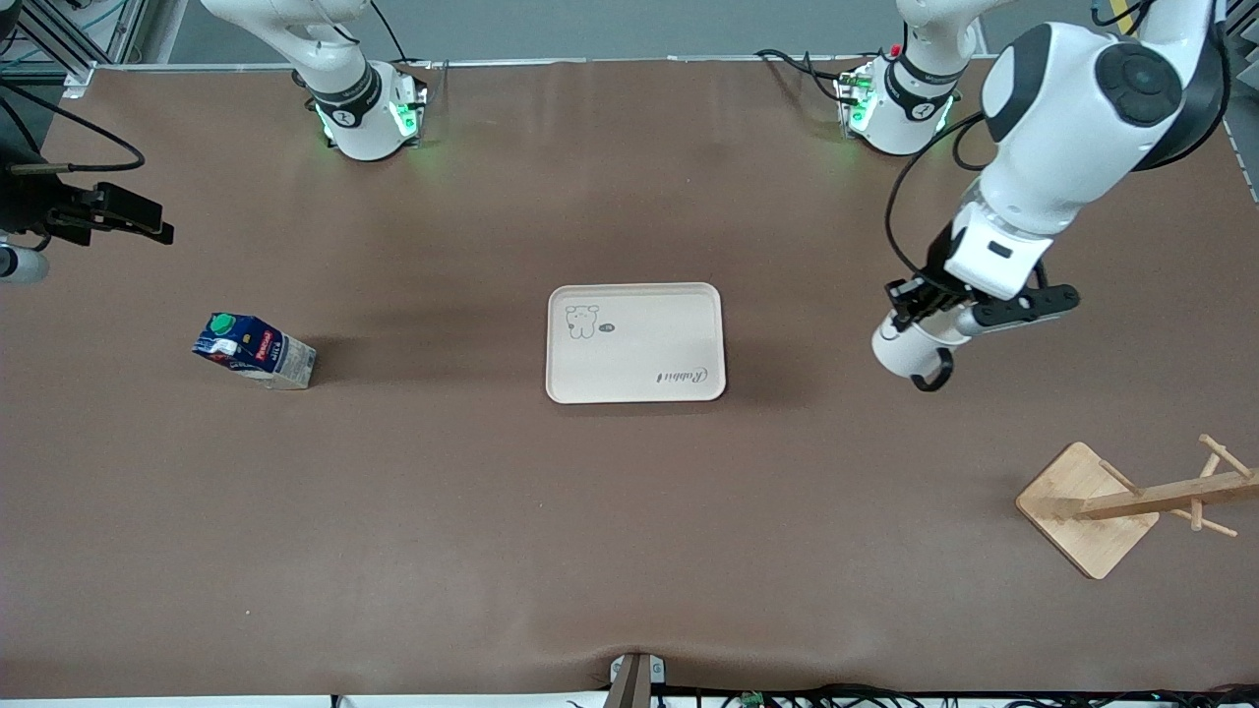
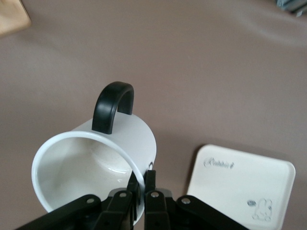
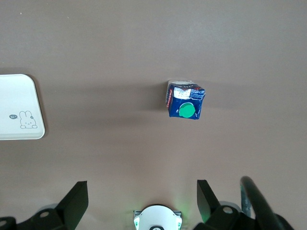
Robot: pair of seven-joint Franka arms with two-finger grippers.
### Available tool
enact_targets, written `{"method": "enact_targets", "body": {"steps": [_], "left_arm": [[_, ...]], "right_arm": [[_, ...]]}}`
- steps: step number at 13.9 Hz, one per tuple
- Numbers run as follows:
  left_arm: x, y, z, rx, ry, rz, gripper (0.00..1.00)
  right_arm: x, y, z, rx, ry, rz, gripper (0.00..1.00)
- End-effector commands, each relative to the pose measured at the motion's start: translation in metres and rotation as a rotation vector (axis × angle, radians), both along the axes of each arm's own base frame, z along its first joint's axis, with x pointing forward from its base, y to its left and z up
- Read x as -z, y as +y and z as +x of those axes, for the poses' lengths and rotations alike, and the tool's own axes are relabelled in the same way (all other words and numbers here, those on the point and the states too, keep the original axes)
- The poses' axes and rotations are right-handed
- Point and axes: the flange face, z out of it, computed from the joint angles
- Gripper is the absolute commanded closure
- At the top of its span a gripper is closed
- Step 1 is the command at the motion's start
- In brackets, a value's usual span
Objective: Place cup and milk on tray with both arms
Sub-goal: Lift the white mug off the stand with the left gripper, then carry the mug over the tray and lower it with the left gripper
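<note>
Left hand [image 2: 141, 191] clamped on white black-handled mug's [image 2: 96, 158] rim above brown table [image 1: 629, 511], beside cream rectangular tray [image 1: 636, 343]. Right hand [image 3: 141, 201] spread wide above dark-blue green-capped carton [image 3: 185, 101].

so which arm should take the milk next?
Right. Its gripper hangs open over bare table near the milk, which stands toward the right arm's end. The left gripper is shut on the cup, away from the tray.

cup [image 2: 96, 158]: glossy white ceramic | milk [image 1: 254, 351]: printed paper carton | tray [image 1: 635, 342]: matt cream plastic | rack [image 1: 1131, 501]: pale wood
</note>
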Motion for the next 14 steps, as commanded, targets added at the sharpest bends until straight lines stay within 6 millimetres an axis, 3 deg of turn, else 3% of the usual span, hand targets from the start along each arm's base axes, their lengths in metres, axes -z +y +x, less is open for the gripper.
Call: {"method": "enact_targets", "body": {"steps": [1,5,9,11,14], "left_arm": [[0.005,-0.033,-0.005,-0.014,0.078,-0.026,1.00],[0.022,-0.090,-0.026,-0.059,0.155,-0.051,1.00],[0.067,-0.147,-0.046,-0.102,0.304,-0.075,1.00],[0.085,-0.166,-0.045,-0.128,0.374,-0.098,1.00],[0.115,-0.206,-0.063,-0.140,0.411,-0.036,1.00]], "right_arm": [[-0.003,0.000,0.001,-0.003,0.003,0.015,0.00],[-0.003,0.001,0.001,-0.004,0.003,0.015,0.00],[-0.002,0.001,0.001,-0.002,0.003,0.015,0.00],[-0.002,0.001,0.002,-0.002,0.003,0.015,0.00],[0.000,0.000,0.004,-0.001,0.007,0.015,0.00]]}}
